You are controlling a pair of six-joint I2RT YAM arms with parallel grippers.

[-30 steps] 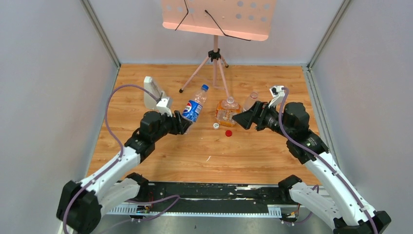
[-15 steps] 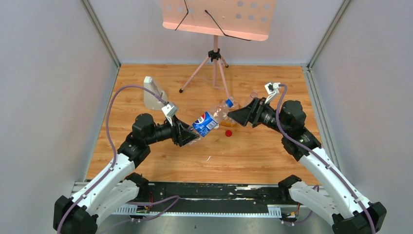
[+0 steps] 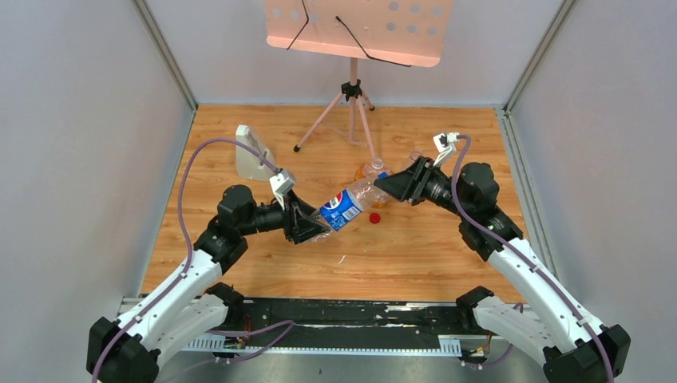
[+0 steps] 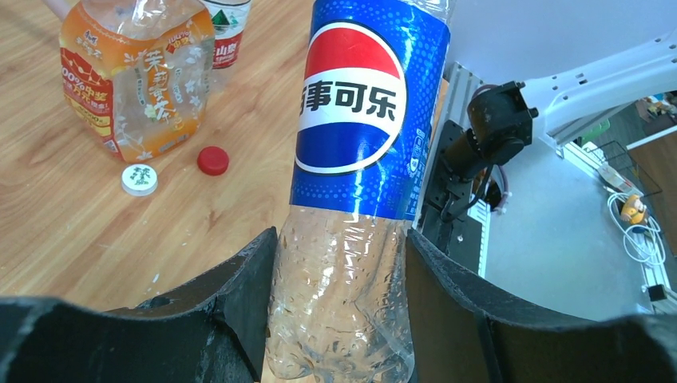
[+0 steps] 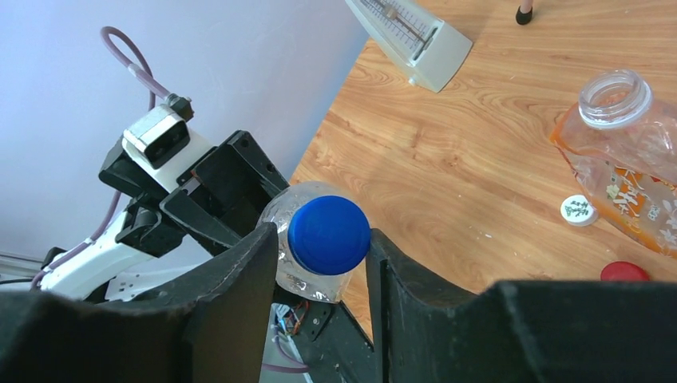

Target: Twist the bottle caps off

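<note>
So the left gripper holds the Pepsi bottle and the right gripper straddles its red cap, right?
No: the cap is blue, not red, as the right wrist view shows. The left gripper does hold the Pepsi bottle, and the right gripper straddles that cap.

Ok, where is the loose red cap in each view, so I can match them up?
Top external: red cap near centre, just below the tilted Pepsi bottle.
Left wrist: red cap left of middle, beside the white cap.
Right wrist: red cap bottom right, only its top showing.
Shared landmark: the orange-labelled bottle next to it.
</note>
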